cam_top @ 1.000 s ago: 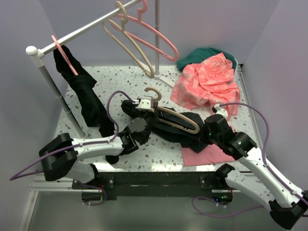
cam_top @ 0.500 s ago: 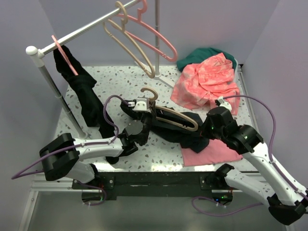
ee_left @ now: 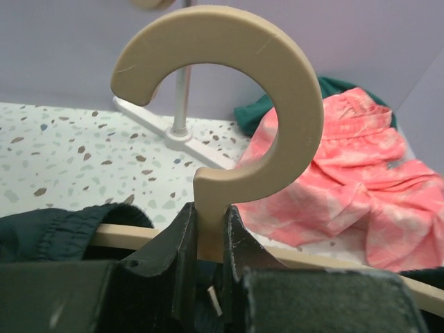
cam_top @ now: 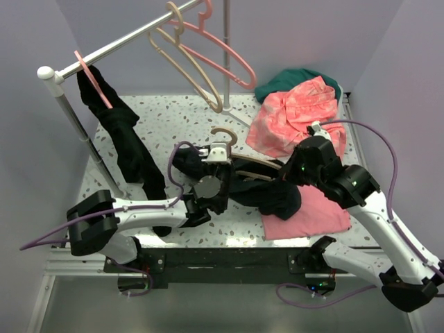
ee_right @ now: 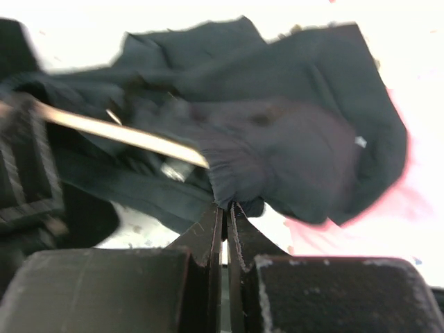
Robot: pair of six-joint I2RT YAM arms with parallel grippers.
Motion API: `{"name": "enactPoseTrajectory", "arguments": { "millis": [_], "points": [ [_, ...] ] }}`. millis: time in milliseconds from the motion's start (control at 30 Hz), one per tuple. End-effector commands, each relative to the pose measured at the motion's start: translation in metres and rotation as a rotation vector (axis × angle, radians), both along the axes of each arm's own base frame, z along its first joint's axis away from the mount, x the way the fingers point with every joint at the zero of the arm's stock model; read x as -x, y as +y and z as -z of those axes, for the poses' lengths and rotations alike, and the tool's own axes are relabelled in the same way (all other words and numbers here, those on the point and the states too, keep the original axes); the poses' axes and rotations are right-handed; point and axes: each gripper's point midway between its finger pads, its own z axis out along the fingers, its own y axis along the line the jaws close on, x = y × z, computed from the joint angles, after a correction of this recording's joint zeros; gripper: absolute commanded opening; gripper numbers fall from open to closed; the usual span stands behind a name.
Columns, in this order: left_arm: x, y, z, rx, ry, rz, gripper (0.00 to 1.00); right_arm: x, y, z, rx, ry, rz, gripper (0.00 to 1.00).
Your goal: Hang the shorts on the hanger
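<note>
The dark shorts point(cam_top: 274, 194) lie bunched at the table's middle, over the beige hanger point(cam_top: 255, 165). My left gripper point(cam_top: 217, 154) is shut on the hanger's neck just below its rounded hook point(ee_left: 229, 90); a shoulder bar point(ee_left: 118, 236) runs left under dark fabric point(ee_left: 48, 232). My right gripper point(cam_top: 286, 173) is shut on a fold of the shorts point(ee_right: 277, 152) at their edge, next to the hanger's bar point(ee_right: 118, 132), which disappears under the cloth.
A folded pink cloth point(cam_top: 312, 215) lies under the shorts at the front right. A pink patterned garment point(cam_top: 298, 118) and a teal cloth point(cam_top: 291, 78) lie at the back right. A rail point(cam_top: 118, 45) carries a black garment point(cam_top: 128, 149), a pink hanger point(cam_top: 222, 59) and another beige one.
My left gripper has carried the hanger a little right and up. My right gripper has moved back and left with the shorts' edge, drawing cloth over the hanger's right end.
</note>
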Motion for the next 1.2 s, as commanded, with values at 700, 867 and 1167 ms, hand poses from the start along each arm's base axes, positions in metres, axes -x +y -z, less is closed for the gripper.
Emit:
{"name": "enactPoseTrajectory", "arguments": {
  "millis": [700, 867, 1167],
  "points": [
    [0.027, -0.055, -0.181, 0.093, 0.161, 0.260, 0.00, -0.045, 0.038, -0.219, -0.398, -0.470, 0.007, 0.00],
    [0.024, -0.060, -0.162, 0.048, 0.216, 0.282, 0.00, -0.031, 0.058, -0.156, -0.429, -0.393, -0.117, 0.00],
    [0.030, -0.050, -0.137, -0.043, 0.239, 0.331, 0.00, 0.022, 0.076, -0.136, -0.333, -0.399, -0.503, 0.49]
  ]
}}
